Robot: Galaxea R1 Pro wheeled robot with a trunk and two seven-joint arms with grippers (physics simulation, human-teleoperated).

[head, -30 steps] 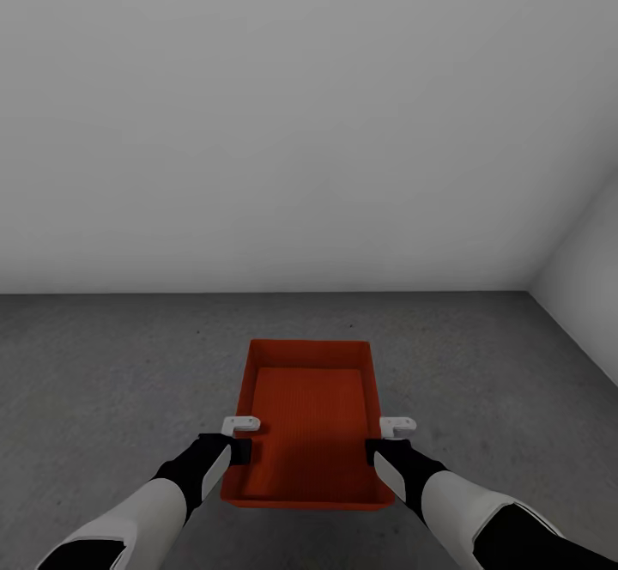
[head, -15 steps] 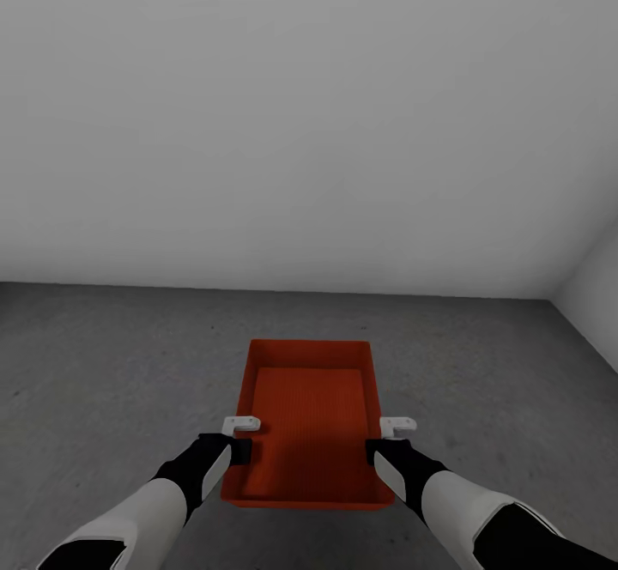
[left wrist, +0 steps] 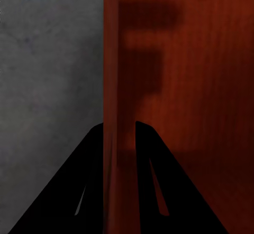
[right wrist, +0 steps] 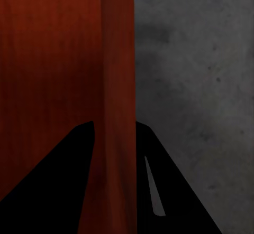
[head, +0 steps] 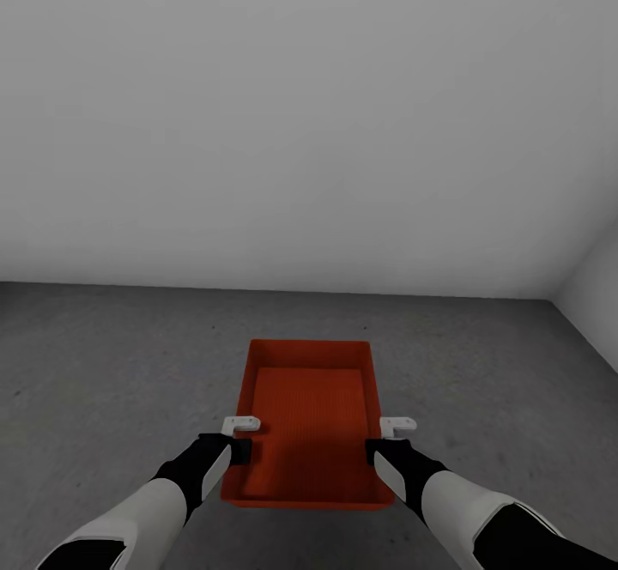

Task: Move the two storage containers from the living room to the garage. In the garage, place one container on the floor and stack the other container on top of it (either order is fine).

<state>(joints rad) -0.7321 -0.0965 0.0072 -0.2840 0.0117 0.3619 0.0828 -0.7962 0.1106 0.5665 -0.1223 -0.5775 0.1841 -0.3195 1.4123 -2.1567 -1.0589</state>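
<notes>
Squarely between both arms, an orange-red ribbed storage container (head: 311, 422) hangs above speckled grey concrete floor (head: 112, 364); left gripper (left wrist: 119, 133) and right gripper (right wrist: 114, 133) each pinch a thin side wall.

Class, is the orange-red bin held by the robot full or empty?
Empty: the storage container's ribbed bottom shows bare in the head view, with nothing lying inside.

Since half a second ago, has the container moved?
No. The container keeps its place against the wall-floor line, both tools shut on its side walls.
</notes>
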